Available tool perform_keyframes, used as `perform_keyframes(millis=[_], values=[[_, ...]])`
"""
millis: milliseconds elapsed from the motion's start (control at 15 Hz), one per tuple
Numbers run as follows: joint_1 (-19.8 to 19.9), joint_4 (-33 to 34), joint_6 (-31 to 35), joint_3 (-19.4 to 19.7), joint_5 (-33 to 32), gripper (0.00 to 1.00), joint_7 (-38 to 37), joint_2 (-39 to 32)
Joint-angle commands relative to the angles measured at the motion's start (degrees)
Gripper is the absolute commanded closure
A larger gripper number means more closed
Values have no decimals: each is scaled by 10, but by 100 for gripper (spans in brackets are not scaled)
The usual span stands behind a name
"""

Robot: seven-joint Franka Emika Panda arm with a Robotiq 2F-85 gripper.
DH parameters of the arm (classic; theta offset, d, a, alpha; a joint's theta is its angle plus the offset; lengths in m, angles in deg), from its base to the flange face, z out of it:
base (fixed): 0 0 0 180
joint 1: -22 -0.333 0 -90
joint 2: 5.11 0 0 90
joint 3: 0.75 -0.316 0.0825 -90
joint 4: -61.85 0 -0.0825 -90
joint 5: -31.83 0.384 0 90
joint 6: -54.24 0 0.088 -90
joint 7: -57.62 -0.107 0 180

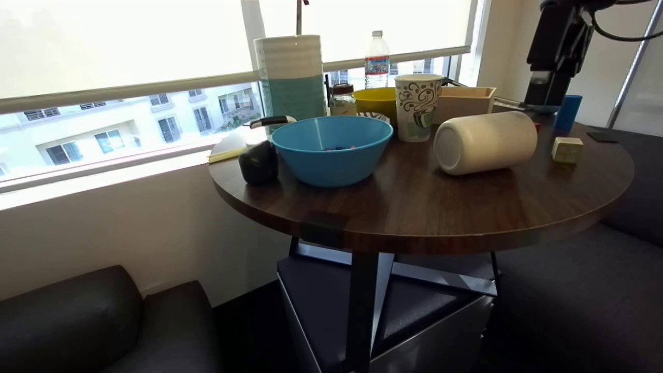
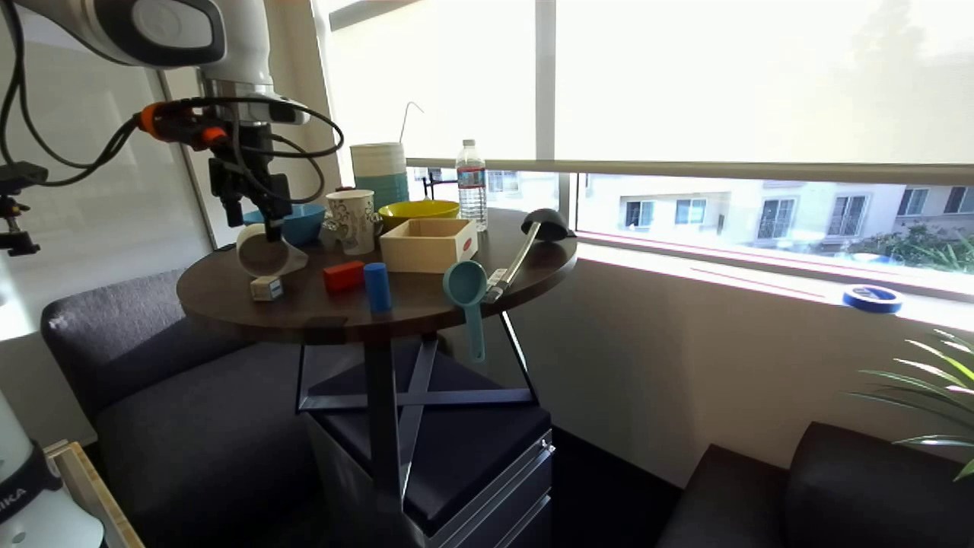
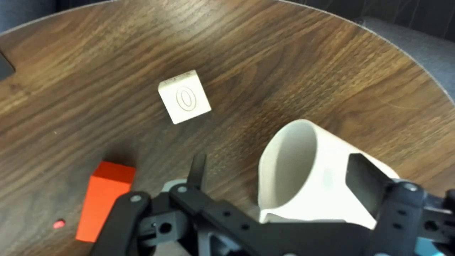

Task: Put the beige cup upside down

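Beige cup [image 1: 481,142]: matte plain cylinder, on its side on the round wood-grain table [image 1: 414,212]; gripper [image 2: 253,222] hangs above the table, jaws spread apart; sharp-edged pale cube [image 3: 185,97] near cup's open mouth, flat-faced red block [image 3: 103,202] close by

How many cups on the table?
2. The beige cup lies on its side near the wooden cube; the patterned cup stands upright, between beige cup and blue bowl in an exterior view. Behind the bowl, a striped item is partly hidden; can't tell what.
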Motion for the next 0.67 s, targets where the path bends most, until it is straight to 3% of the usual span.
perform_keyframes(millis=[0, 600], values=[[-44, 0, -5, -8, -6, 0, 61, 15], [-119, 2, 39, -15, -50, 0, 233, -2]])
